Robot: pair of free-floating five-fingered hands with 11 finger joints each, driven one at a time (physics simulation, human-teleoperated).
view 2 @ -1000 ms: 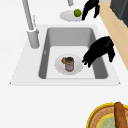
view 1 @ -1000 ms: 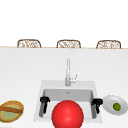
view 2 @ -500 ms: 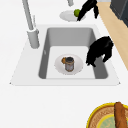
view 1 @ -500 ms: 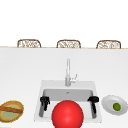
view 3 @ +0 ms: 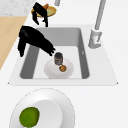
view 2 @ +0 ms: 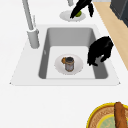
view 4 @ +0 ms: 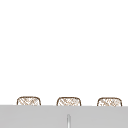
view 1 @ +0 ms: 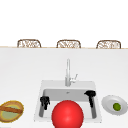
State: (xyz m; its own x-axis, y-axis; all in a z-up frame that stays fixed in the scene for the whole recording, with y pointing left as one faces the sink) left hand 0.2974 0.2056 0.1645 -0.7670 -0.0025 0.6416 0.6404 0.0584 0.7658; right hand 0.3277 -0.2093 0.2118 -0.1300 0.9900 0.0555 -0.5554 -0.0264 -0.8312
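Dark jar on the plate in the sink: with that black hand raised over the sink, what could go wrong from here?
1. The right hand is raised over the right side of the sink, clear of the upright jar; a slight sideways bump could probably topple it on its white plate.
2. A toppled jar might knock the small brown piece beside it off the plate into the sink.

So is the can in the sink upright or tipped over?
Upright. The can stands on its base on the white plate in the sink, its round top showing in the right side view. The right hand is raised off to the right of it.
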